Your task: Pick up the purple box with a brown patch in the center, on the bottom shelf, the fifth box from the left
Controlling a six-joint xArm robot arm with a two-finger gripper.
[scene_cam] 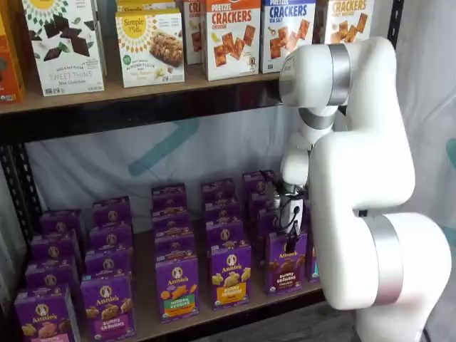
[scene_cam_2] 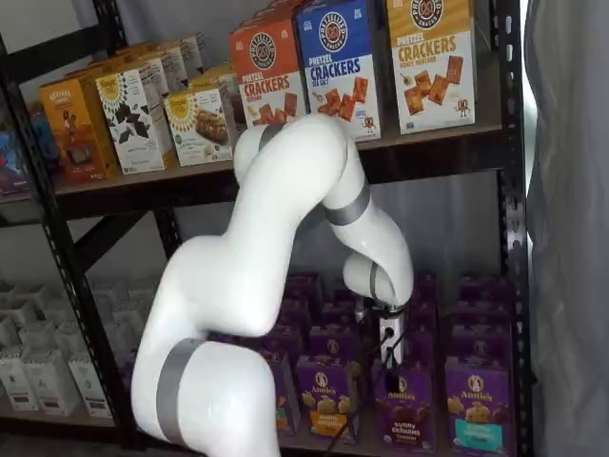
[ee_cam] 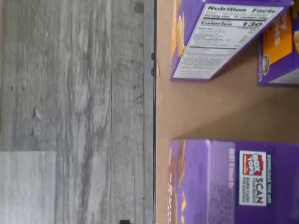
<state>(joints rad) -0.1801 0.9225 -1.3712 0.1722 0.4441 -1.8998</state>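
The purple box stands upright in the front row of the bottom shelf, with brown bunny cookies across its middle. It shows again as the purple box, beside the rack's right side. My gripper hangs just above the box, its white body pointing down with a black cable beside it. In both shelf views the gripper is apart from the carton, open and holding nothing. The wrist view looks down on purple carton tops and the bare bottom shelf; which carton is the target cannot be told there.
A yellow-strip carton and a green-strip carton stand left of the target; a teal-strip one stands right. More purple cartons fill the rows behind. Cracker boxes line the upper board. The black rack post is close by.
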